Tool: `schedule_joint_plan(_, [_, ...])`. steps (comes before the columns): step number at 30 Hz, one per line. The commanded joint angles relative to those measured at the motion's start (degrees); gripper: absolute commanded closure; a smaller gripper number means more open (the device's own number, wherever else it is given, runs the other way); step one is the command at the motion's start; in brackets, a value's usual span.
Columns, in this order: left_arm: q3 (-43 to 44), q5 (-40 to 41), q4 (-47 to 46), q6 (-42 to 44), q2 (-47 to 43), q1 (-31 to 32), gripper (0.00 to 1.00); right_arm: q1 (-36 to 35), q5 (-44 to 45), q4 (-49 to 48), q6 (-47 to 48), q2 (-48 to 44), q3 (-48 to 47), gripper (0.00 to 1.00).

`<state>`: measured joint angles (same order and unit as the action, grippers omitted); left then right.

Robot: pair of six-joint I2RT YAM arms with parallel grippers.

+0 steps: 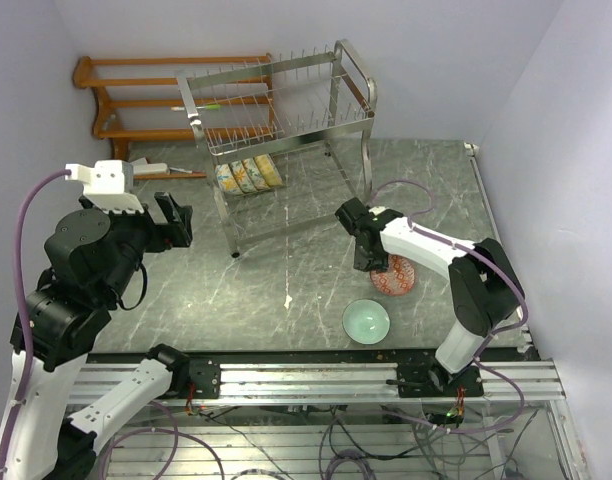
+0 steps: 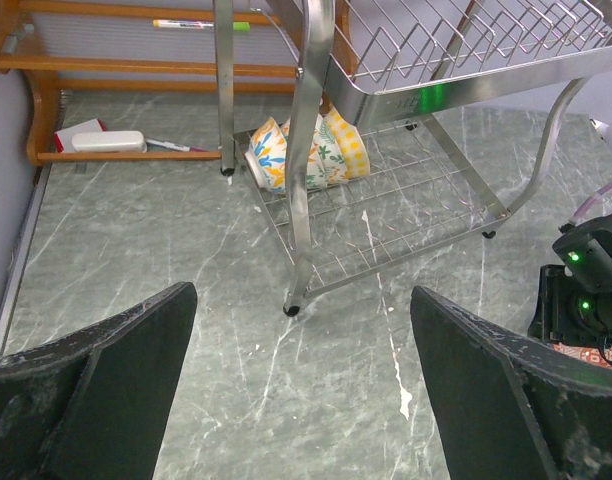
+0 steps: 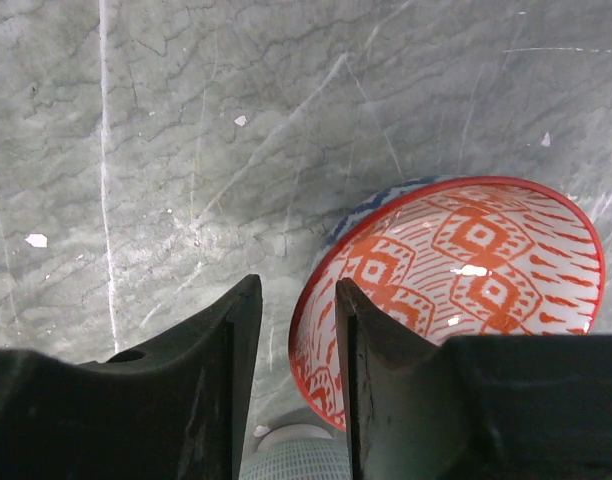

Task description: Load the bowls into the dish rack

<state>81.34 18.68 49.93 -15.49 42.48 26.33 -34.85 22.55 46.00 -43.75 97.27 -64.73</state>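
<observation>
The steel dish rack [image 1: 276, 110] stands at the back; several floral bowls [image 1: 248, 175] stand on edge on its lower tier, also in the left wrist view [image 2: 306, 150]. The red-patterned bowl [image 1: 396, 277] lies on the table right of centre, the pale mint bowl [image 1: 366, 321] in front of it. My right gripper [image 1: 371, 258] straddles the red bowl's [image 3: 456, 270] left rim, one finger inside, one outside with a small gap, jaws narrowly apart. My left gripper [image 1: 176, 220] is open and empty, above the table left of the rack [image 2: 306, 200].
An orange-brown wooden shelf [image 1: 146, 100] stands behind the rack at the back left, with a white object and pens [image 2: 106, 142] on its low board. The walls close in at the back and right. The rack's front leg [image 2: 294, 300] is just ahead of my left gripper.
</observation>
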Motion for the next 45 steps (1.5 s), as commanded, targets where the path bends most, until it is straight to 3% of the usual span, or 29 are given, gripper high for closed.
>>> schedule_joint_plan(1, [-0.47, 1.51, -1.5, -0.88, -0.5, -0.31, 0.01, 0.42, -0.71, -2.05, 1.36, 1.6, 0.44, 0.65])
schedule_joint_plan(4, [-0.44, 2.05, -0.97, -1.01, -0.91, -0.31, 0.01, 0.37, -1.22, -2.48, 1.3, 1.54, 1.06, 0.68])
schedule_joint_plan(12, [-0.15, 2.77, -0.05, -0.89, -1.7, -0.31, 0.01, 0.27, -2.52, -2.4, 1.78, -0.97, 2.14, 1.0])
schedule_joint_plan(18, [1.56, 2.25, 0.4, 0.29, -1.36, -0.32, 0.01, -1.77, -4.03, -1.83, 2.9, -6.88, -0.36, 1.0])
schedule_joint_plan(25, [3.55, 2.2, 1.09, 0.61, -1.15, -0.31, 0.01, -10.99, -12.81, 1.28, 7.16, -5.12, -14.71, 1.0])
schedule_joint_plan(31, [4.95, 3.39, 2.12, 0.01, -1.13, -0.31, 0.01, -12.77, -38.7, -15.05, 9.6, -1.02, -19.97, 1.0])
schedule_joint_plan(35, [6.7, 4.91, 3.22, 0.02, -0.36, -0.31, 0.01, -11.51, -51.0, -23.89, 9.05, 3.22, -24.53, 1.0])
schedule_joint_plan(39, [7.51, 6.2, 3.61, 0.01, 0.32, -0.31, 0.01, -8.72, -64.33, -40.9, 0.92, 6.55, -22.92, 1.0])
schedule_joint_plan(45, [8.04, 7.5, 3.03, -1.52, 1.57, -0.31, 0.0, -1.9, -73.19, -63.56, -12.78, 11.11, -19.19, 1.0])
